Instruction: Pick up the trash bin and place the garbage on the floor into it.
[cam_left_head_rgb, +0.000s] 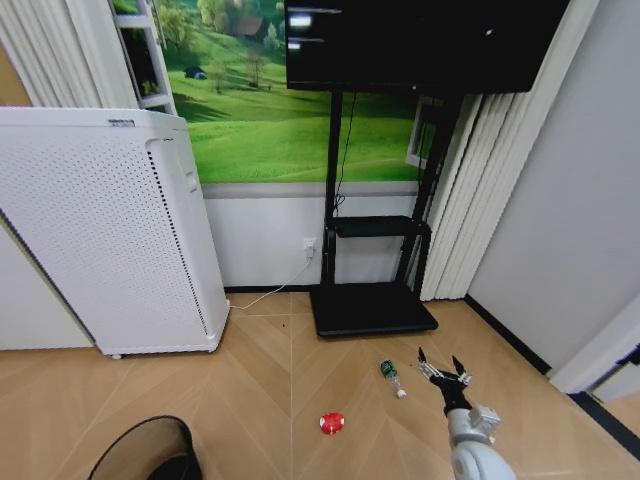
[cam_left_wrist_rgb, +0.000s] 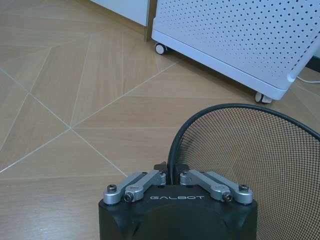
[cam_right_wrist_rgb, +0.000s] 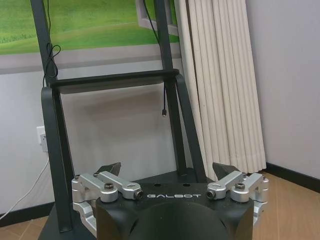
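Gripping the rim of the trash bin (cam_left_wrist_rgb: 240, 165), the left pincer (cam_left_wrist_rgb: 171, 176) is seen clenched on the black wire mesh above the floor (cam_left_wrist_rgb: 75, 100). Just beyond the bin's rim, a white perforated appliance (cam_left_head_rgb: 110, 230) is parked on castors. The right pincer (cam_left_head_rgb: 444, 371) is held spread apart, grasping nothing, just beside a small bottle (cam_left_head_rgb: 392, 377); a red-and-white piece (cam_left_head_rgb: 332, 423) lies between that pincer and the bin. Much of the bin is cut off at the head view's lower edge.
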